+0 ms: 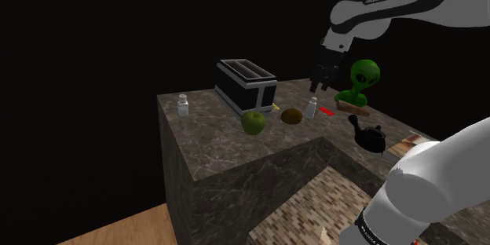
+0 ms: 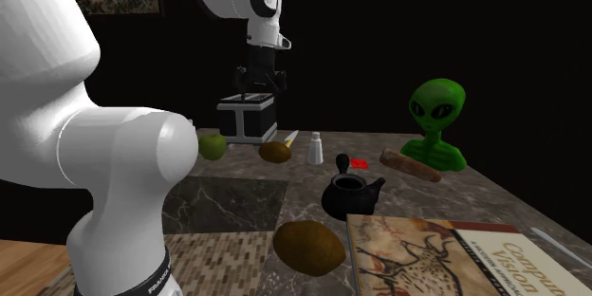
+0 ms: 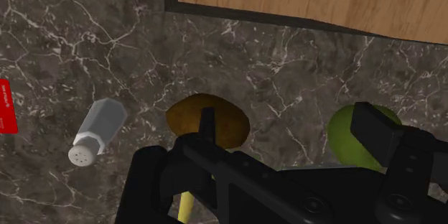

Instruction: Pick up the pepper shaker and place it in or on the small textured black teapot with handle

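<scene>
Pepper shaker (image 1: 311,107), pale grey with a holed white cap, stands upright on the table (image 1: 212,153). It sits between a brown kiwi (image 1: 292,115) and a small flat red thing (image 1: 326,110), touching neither.

The table is a block of dark veined marble with a black area behind it. My white arm (image 1: 393,4) comes in over it from the shoulder view's upper right.

A black and silver two-slot toaster (image 1: 247,85) sits toward the back, with a green apple (image 1: 254,122) in front of it. A green alien bust (image 1: 363,82) stands at the shoulder view's right, and a long brown loaf (image 2: 410,165) lies just beside its base. A picture book (image 2: 455,256) lies at the near edge in the second exterior view, with a brown oval thing (image 2: 308,247) just beside it.

The small black teapot (image 1: 369,136) sits upright between the book and the shaker, well apart from the shaker.

My tool (image 1: 323,82) hangs above the table over the shaker and the kiwi. Its fingers stand apart and hold nothing. In the wrist view the shaker lies outside the fingers, next to the kiwi.

A second pale shaker (image 1: 183,105) stands near the table's corner at the shoulder view's left. A thin yellow thing (image 1: 276,107) lies by the kiwi.
</scene>
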Tool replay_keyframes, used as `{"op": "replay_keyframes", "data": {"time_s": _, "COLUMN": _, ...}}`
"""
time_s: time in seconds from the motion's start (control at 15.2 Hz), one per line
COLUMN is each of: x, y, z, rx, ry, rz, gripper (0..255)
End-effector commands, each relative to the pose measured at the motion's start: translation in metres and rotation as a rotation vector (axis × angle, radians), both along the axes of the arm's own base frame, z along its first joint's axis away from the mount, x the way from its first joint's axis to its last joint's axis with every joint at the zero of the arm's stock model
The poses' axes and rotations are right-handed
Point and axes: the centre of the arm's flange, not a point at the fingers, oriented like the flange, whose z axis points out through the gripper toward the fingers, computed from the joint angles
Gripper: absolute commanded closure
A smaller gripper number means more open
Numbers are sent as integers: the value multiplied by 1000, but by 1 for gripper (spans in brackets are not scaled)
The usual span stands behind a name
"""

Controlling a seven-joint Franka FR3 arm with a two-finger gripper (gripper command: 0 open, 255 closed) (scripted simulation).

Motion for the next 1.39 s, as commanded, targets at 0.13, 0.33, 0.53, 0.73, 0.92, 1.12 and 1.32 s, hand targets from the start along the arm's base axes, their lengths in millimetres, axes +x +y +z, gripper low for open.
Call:
{"op": "replay_keyframes", "data": {"time_s": 0.13, "x": 21, "y": -42, "z": -20, "rx": -3, "ry": -5, "rz": -15, "gripper": 0}}
{"op": "replay_keyframes", "data": {"time_s": 0.33, "x": 35, "y": -75, "z": -36, "rx": -4, "ry": -8, "rz": -26, "gripper": 0}}
{"op": "replay_keyframes", "data": {"time_s": 0.53, "x": 49, "y": -108, "z": -53, "rx": -6, "ry": -11, "rz": -38, "gripper": 0}}
{"op": "replay_keyframes", "data": {"time_s": 0.73, "x": 63, "y": -141, "z": -69, "rx": -7, "ry": -14, "rz": -49, "gripper": 0}}
{"op": "replay_keyframes", "data": {"time_s": 0.92, "x": 76, "y": -174, "z": -85, "rx": -8, "ry": -17, "rz": -60, "gripper": 0}}
{"op": "replay_keyframes", "data": {"time_s": 1.12, "x": 82, "y": -189, "z": -97, "rx": -9, "ry": -18, "rz": -66, "gripper": 0}}
{"op": "replay_keyframes", "data": {"time_s": 1.32, "x": 82, "y": -187, "z": -113, "rx": -9, "ry": -18, "rz": -66, "gripper": 0}}
